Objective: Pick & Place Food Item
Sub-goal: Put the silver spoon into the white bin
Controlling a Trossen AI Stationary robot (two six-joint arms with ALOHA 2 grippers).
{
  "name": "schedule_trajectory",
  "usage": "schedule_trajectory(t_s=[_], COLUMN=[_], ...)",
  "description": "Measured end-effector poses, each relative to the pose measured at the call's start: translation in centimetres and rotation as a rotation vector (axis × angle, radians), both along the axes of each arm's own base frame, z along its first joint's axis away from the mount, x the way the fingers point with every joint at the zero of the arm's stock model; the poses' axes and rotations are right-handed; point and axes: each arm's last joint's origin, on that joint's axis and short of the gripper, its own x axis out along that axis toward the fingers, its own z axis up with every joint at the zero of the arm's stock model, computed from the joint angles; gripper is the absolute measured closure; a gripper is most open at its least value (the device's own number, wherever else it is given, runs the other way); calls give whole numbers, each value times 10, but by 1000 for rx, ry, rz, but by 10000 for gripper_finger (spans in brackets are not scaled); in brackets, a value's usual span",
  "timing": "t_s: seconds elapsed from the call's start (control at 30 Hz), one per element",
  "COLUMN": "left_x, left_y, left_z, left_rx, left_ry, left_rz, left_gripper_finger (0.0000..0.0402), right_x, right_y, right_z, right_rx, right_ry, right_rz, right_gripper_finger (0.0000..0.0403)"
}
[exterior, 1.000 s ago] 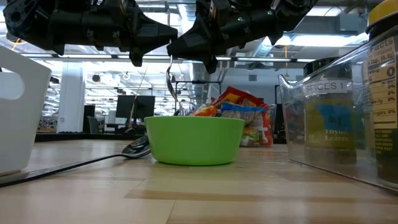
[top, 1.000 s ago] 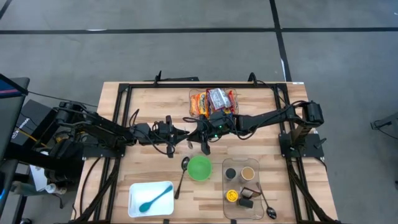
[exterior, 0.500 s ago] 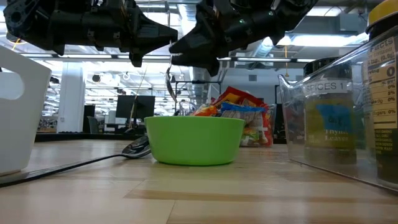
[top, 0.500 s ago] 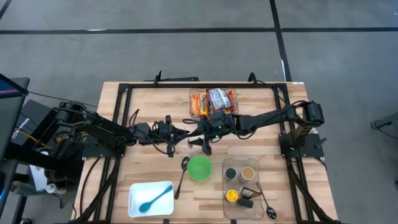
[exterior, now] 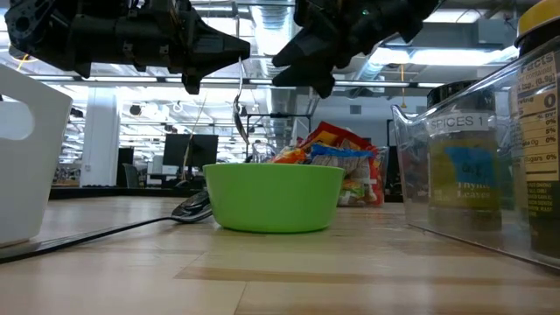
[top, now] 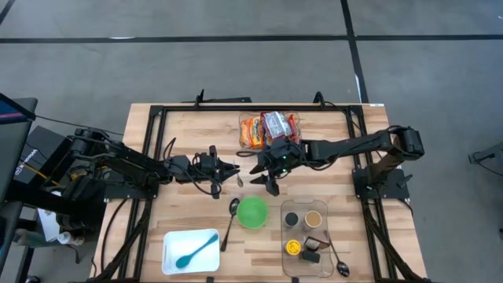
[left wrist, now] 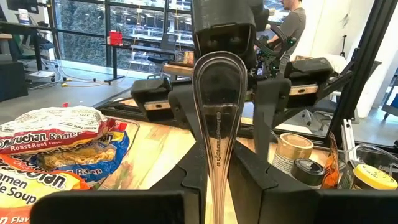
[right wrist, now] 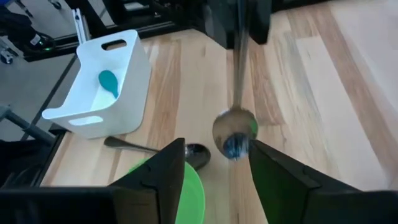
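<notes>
Nothing placed yet: my left hand (top: pixel 233 170) grips a spoon (left wrist: pixel 217 118) above the table near the green bowl (top: pixel 252 212); my right hand (top: pixel 266 178) hangs open, ramen packets (top: pixel 269 127) untouched.

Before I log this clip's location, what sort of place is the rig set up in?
Probably a robotics lab in an open office or workshop: a wooden table with a black frame on a grey floor, desks with monitors beyond, glass walls, and a person at a workstation.

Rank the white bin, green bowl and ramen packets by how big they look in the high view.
1. White bin, largest footprint.
2. Ramen packets as a pile, slightly smaller; close call.
3. Green bowl, clearly smallest.
</notes>
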Motion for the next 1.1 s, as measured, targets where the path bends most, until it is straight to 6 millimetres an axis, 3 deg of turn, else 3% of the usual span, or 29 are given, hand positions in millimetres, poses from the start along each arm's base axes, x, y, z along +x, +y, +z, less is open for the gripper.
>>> schedule_trajectory(t_s=[0.5,1.1], left_x=[0,0], left_y=[0,0], left_z=[0,0], left_rx=[0,23], left_ry=[0,2], left_rz=[0,-1], left_gripper_finger=[356,367], right_x=[-6,-7], right_y=[0,0], right_z=[-1,-3], right_rx=[4,-5], right_ry=[62,86], right_rz=[-9,-19], right_gripper_finger=[324,400])
